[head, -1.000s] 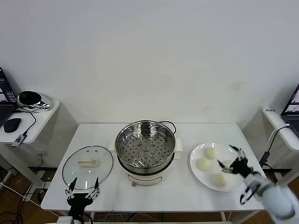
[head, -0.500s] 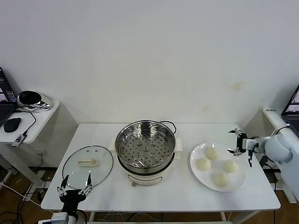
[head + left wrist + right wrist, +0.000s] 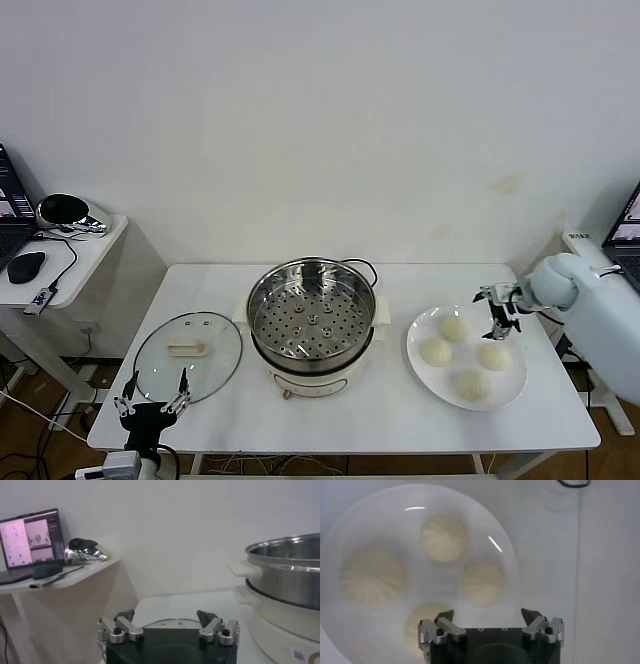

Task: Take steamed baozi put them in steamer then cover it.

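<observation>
Four round cream-white dough buns (image 3: 454, 328) show pleated swirls on a flat white round plate (image 3: 420, 370). The shiny round steel steamer pot (image 3: 312, 315) has a hole-dotted tray; white desk (image 3: 400, 410).

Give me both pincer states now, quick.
Left pincer: open, empty, near the round clear glass lid.
Right pincer: open, empty, above the flat white plate.

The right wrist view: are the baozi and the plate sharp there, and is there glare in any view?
Right wrist view: the four baozi and the plate look soft and hazy, with small bright streaks on the plate's surface, while the right end effector is sharp. Head view: the steamer shows shiny reflections on its steel wall.
</observation>
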